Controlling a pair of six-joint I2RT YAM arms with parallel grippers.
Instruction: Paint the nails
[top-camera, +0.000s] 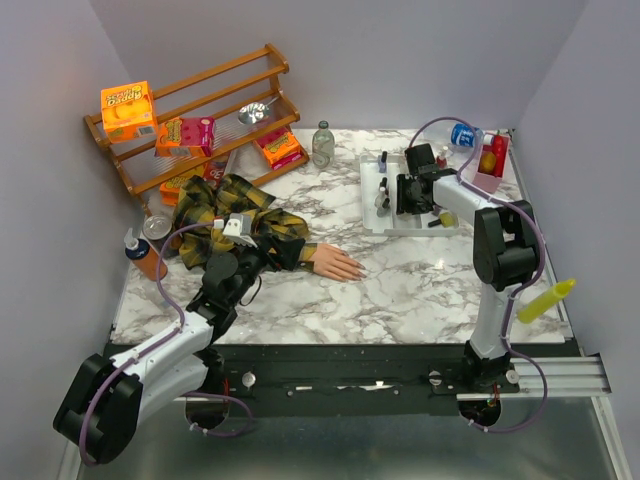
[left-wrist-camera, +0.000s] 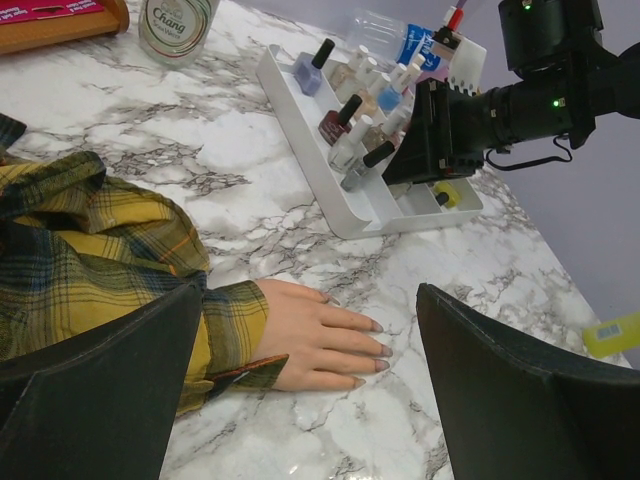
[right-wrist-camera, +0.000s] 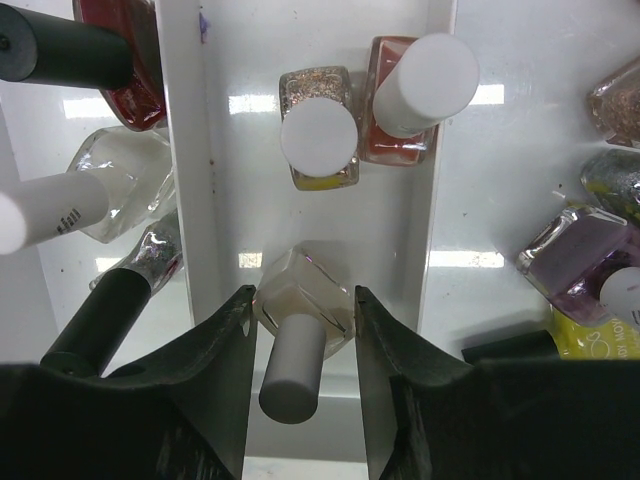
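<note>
The right tool (right-wrist-camera: 305, 298) has a finger close on each side of a pale polish bottle (right-wrist-camera: 300, 330) in the white tray (right-wrist-camera: 390, 230); I cannot tell whether they pinch it. The left tool (left-wrist-camera: 310, 290) gapes wide, holding nothing, above the plaid sleeve (left-wrist-camera: 100, 260). The nails (left-wrist-camera: 378, 340) lie at lower centre of the left wrist view, fingertips flat on the marble tabletop (left-wrist-camera: 200, 150).

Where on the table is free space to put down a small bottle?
The marble between the mannequin hand and the right arm's base is bare, as is the strip before the hand. The white tray is crowded with polish bottles, and the right tool grips one there.
</note>
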